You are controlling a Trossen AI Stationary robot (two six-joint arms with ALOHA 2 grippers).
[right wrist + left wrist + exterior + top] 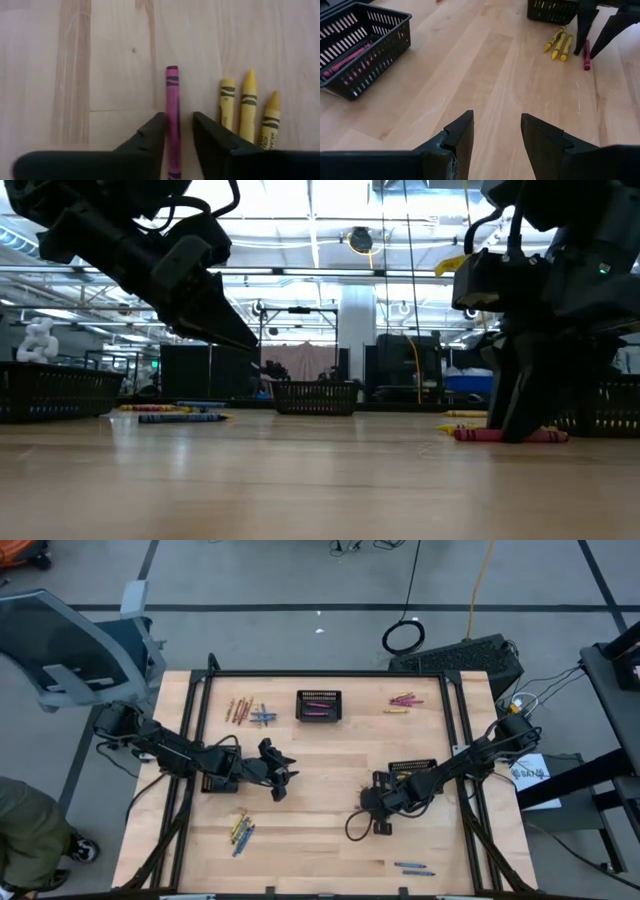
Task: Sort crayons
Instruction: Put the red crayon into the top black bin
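Pale wooden bench (320, 790) fills the high view, with crayons scattered in small groups toward its corners. At lower centre-right, the right gripper (176, 131) stands over a pink crayon (172, 120) lying flat on the wood. Its fingers straddle the stick, one on each side, narrowly spread with a thin gap either side, not yet pinching. Three yellow crayons (247, 112) lie just beside it. A crayon looks light and stiff, its wax brittle, its paper wrap giving some friction; the mid-length seems the sensible place to grip. The left gripper (496, 137) hovers at centre-left, fingers spread and empty, near a black basket (380, 55).
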